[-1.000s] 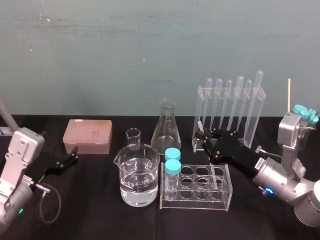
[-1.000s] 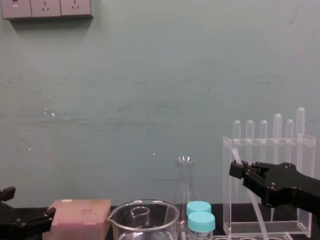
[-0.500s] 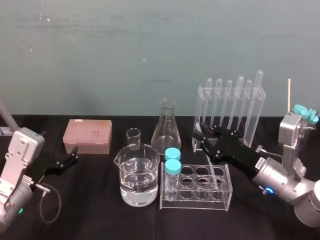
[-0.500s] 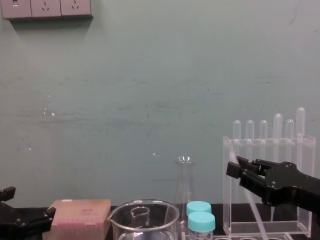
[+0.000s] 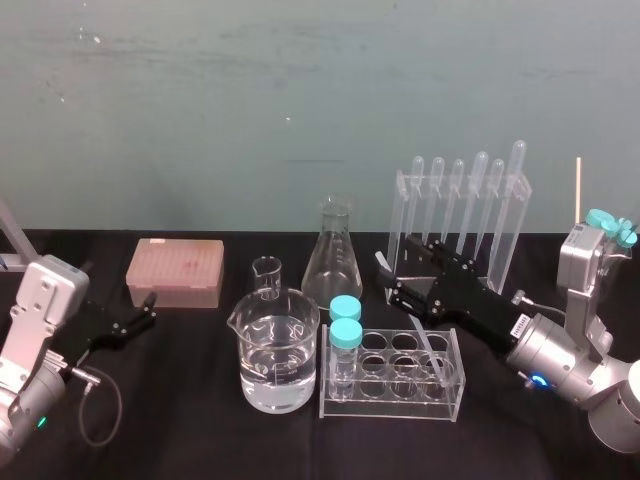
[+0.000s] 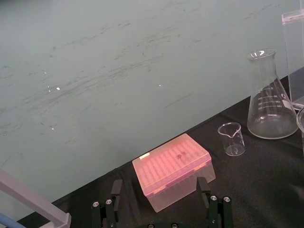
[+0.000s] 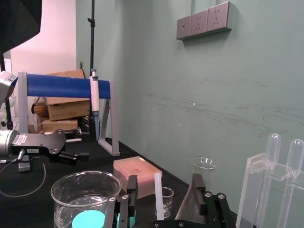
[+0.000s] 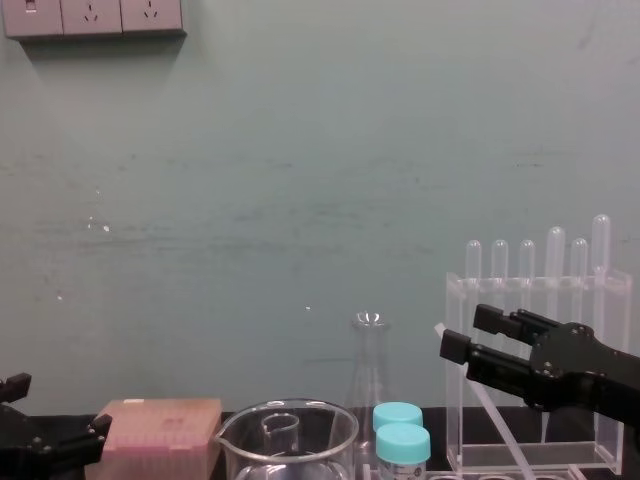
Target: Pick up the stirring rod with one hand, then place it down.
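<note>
Plainly, the black bench (image 5: 200,440) is crowded on its right half, where the tall clear rack (image 5: 462,182) and the low tube rack (image 5: 392,375) are set close together. The right tool (image 5: 390,278) is held just in front of the tall rack, released, with its fingers spread wide. The stirring rod (image 7: 158,197) is seen slanting between those fingers, ungripped, its lower end down by the tube rack. The left tool (image 5: 150,308) is parked open at the bench's left. If the right tool were drawn back crookedly, the leaning rod would likely be clipped, toppled against the glassware, or rolled off.
</note>
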Tool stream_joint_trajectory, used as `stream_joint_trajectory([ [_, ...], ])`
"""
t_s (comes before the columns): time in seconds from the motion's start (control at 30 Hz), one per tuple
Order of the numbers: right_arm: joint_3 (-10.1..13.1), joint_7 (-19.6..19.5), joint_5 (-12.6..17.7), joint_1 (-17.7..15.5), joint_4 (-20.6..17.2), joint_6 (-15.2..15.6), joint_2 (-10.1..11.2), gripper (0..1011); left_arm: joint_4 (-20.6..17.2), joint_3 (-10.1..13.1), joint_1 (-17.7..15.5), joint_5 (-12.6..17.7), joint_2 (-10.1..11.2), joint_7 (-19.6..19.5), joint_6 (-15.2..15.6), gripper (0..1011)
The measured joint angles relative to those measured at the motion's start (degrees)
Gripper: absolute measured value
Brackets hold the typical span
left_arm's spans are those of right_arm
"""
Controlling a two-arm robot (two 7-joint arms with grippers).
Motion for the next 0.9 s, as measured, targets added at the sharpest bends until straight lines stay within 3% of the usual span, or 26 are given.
stream_joint_trajectory([
  [0.2,0.07,0.00,0.02,-0.02,-0.18,-0.38,-0.02,882,0.00,0.00,0.00,0.00,0.00,0.00,0.00,1000],
  [0.37,1.95,-1.23,0.65,-0.49,-3.63,-4.15,-0.49,991,0.00,0.00,0.00,0.00,0.00,0.00,0.00,1000],
  [0.43,3.43,-3.60,0.14,-0.97,-6.29,-6.22,-0.82,1003,0.00,0.00,0.00,0.00,0.00,0.00,0.00,1000],
  [0.57,5.66,-9.66,-3.10,-2.47,-10.54,-6.74,-0.64,1003,0.00,0.00,0.00,0.00,0.00,0.00,0.00,1000],
  [0.67,7.66,-16.15,-7.54,-5.25,-14.84,-2.99,0.94,1003,0.00,0.00,0.00,0.00,0.00,0.00,0.00,1000],
  [0.9,9.92,-21.36,-12.06,-11.69,-20.25,4.38,4.49,1003,0.00,0.00,0.00,0.00,0.00,0.00,0.00,1000],
])
